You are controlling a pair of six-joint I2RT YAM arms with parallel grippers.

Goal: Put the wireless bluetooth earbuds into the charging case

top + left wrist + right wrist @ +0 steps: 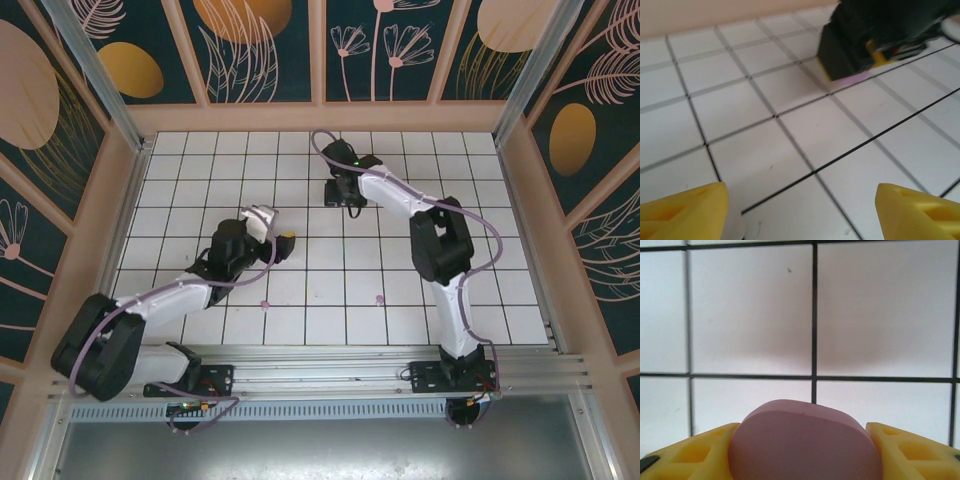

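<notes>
The right gripper (805, 452) is closed on the pink charging case (805, 440). In the right wrist view the rounded case fills the gap between the two yellow fingers (695, 452), touching both. From above, this gripper sits at the far middle of the white tiled table (200, 160), with its arm bent back toward the near right. The left wrist view shows a sliver of the pink case under the black gripper body, down at the tile surface – whether it rests on the tiles or is just above them, I cannot tell.

The left gripper (802, 210) is open, with its yellow fingertips wide apart and bare tile between them. From above it lies left of centre, pointing right, well apart from the case.

Two small pink pieces lie on the near tiles, one (264, 303) near the left arm and the other (379, 298) to the right of it. They may be earbuds, but they are too small to tell.
</notes>
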